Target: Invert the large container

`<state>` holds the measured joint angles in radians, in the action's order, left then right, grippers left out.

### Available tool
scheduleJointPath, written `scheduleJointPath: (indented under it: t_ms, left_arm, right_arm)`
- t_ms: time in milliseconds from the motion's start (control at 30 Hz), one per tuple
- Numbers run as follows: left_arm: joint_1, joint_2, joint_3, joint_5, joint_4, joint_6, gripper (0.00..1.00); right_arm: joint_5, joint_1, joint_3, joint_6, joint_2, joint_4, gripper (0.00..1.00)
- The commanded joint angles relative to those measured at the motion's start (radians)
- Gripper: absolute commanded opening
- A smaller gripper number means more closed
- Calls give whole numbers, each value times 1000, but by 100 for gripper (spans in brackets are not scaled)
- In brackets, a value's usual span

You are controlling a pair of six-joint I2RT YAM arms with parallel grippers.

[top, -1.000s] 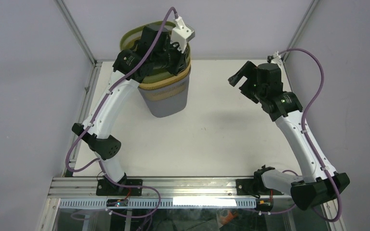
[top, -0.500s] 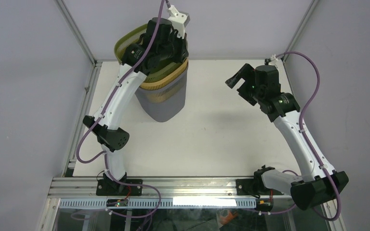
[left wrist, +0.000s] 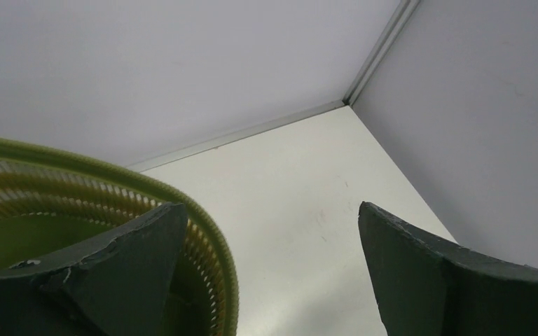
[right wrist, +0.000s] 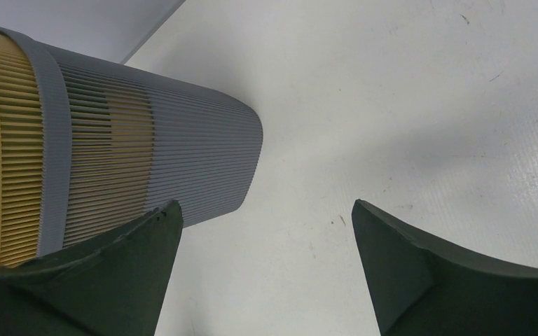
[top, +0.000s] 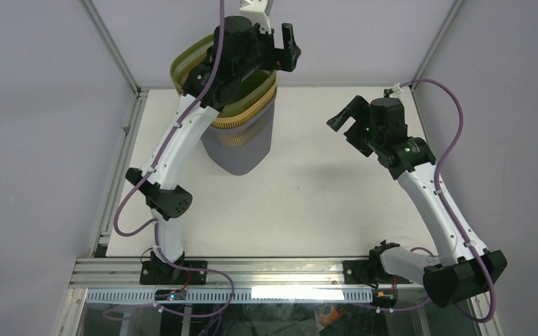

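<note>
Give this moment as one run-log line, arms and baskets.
nested baskets upright on table | left gripper open above them | right gripper open, apart | flip pending

Left pincer (left wrist: 270,206) off the large container (top: 242,143), higher and rightward, jaws apart.

The white table (top: 308,203) carries the large container (top: 242,143), standing upright near its far-left corner.

A white table (top: 322,210) stands between pale wall panels (top: 35,140), a metal rail (top: 266,268) along its near edge, with something orange (top: 329,314), perhaps a cable, below.
</note>
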<state>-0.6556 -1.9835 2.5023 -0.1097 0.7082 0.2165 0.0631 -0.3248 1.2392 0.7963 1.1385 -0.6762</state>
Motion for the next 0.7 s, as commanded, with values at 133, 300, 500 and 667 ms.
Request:
scheduleJointPath:
  t_ms: [133,300,500,667]
  left_arm:
    - [-7,259,-152,-102,32,-129,99]
    - [-7,320,-241,-83,114,-156,99]
    - [-6,343,-334,-59,141,-215,99]
    - [-7,311,-322,-42,187,-209,95]
  right_arm:
    - [-21,3,-12,9,-18,57,95]
    - [-26,4,-18,7,-11,64,95]
    - [-30,4,-25,7,-6,67,95]
    - [-39,3,-26,9,-6,67,95]
